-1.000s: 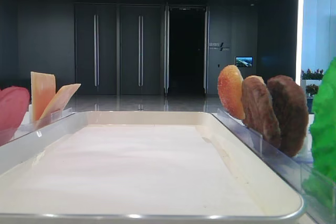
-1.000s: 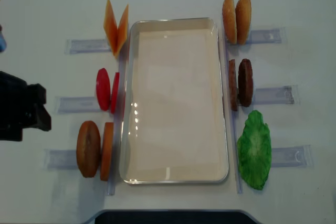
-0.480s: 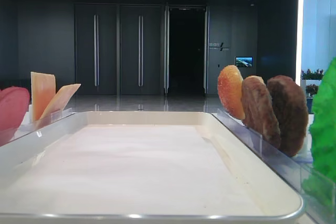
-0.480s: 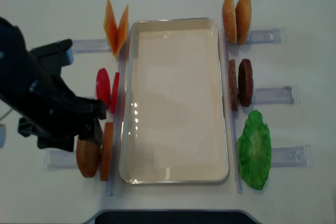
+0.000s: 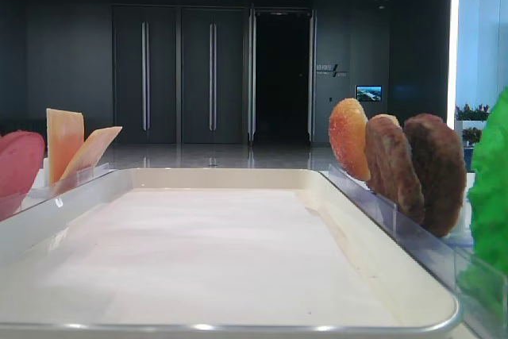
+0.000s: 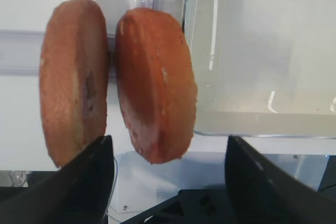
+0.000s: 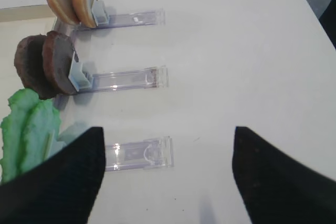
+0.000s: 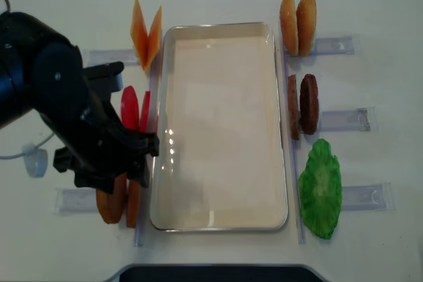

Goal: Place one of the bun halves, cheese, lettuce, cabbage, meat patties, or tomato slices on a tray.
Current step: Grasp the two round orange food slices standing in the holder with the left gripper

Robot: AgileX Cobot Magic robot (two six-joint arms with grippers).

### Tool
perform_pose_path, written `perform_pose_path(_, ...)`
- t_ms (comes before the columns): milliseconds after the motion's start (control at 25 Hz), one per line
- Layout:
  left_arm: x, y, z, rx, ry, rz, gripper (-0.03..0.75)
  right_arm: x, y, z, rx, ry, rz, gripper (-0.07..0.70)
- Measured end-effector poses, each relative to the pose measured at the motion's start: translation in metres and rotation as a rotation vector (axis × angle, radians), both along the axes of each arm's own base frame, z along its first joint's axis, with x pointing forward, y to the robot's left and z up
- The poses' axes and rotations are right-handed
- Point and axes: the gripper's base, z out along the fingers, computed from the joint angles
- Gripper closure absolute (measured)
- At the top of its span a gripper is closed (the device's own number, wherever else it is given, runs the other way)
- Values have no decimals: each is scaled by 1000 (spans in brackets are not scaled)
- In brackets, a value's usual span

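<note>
Left tool (image 6: 167, 182) hangs spread above two bun halves (image 6: 155, 85) standing on edge, just left of the tray (image 8: 221, 219). The right tool (image 7: 165, 174), spread too, hovers over bare surface (image 7: 236, 51); two meat patties (image 7: 44, 69) and seemingly two lettuce leaves (image 7: 29, 127) stand to its left

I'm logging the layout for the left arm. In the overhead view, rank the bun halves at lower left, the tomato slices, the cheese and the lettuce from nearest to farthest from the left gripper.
1. Bun halves, directly under the left gripper.
2. Tomato slices, just above it.
3. Cheese, top left, beside the tray.
4. Lettuce, across the tray, lower right.
</note>
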Motion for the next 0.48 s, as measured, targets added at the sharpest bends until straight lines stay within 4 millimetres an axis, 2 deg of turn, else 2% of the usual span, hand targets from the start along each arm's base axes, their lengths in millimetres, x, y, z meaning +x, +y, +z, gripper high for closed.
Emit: perform_pose_path(480, 17, -8, -29, 48, 32, -21, 213, 0, 0, 0, 0, 0, 0, 118)
